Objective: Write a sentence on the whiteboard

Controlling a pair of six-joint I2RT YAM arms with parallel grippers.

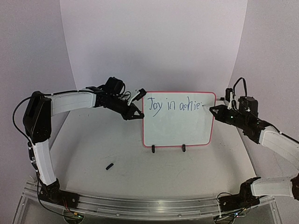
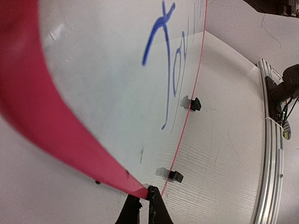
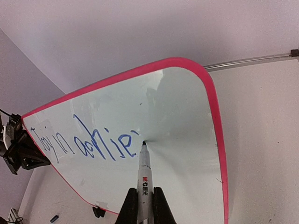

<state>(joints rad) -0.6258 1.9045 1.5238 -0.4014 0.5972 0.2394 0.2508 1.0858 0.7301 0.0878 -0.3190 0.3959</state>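
The whiteboard stands upright on two black clip feet, with a pink-red rim. The sentence in blue marker reads "Joy in achie" along its top. My left gripper is shut on the board's left rim, fingertips pinching the pink edge. My right gripper is shut on a white marker, whose tip touches the board just right of the last letter of the sentence. The left wrist view shows the "Joy" letters close up.
A small black marker cap lies on the table at front left. The board's clip feet rest near the table's middle. A metal rail runs along the near edge. White backdrop walls surround the table.
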